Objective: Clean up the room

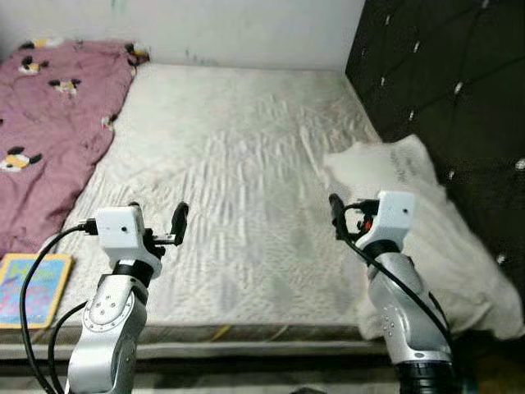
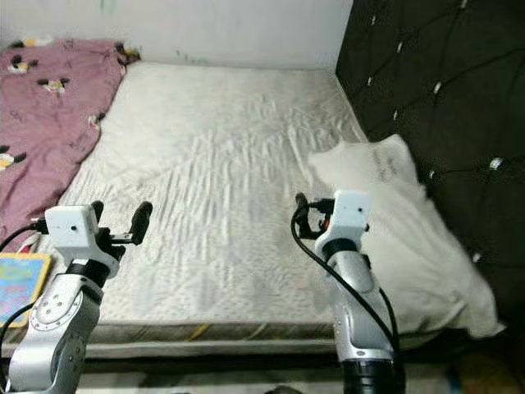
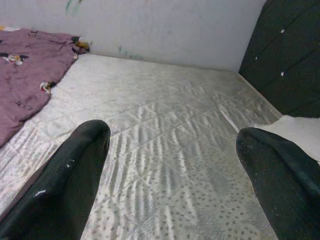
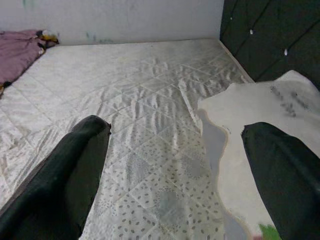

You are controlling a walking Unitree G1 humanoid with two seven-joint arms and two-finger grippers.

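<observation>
A bare quilted mattress (image 1: 238, 156) lies before me. A crumpled pink blanket (image 1: 49, 123) with cartoon prints covers its left side. A white pillow (image 1: 435, 230) lies skewed at the right, mostly on the mattress and against the dark headboard. Over the near left edge of the mattress my left gripper (image 2: 120, 217) is raised and open, holding nothing. My right gripper (image 1: 359, 212) is raised and open as well, just left of the pillow's near end. In the right wrist view the pillow (image 4: 260, 115) lies beside one black finger (image 4: 285, 170).
A colourful picture book (image 1: 33, 287) lies at the mattress's near left corner. A black tufted headboard (image 1: 443, 74) runs along the right side. A pale wall (image 1: 238, 29) closes the far end. The bed's front edge (image 1: 246, 332) is right below my arms.
</observation>
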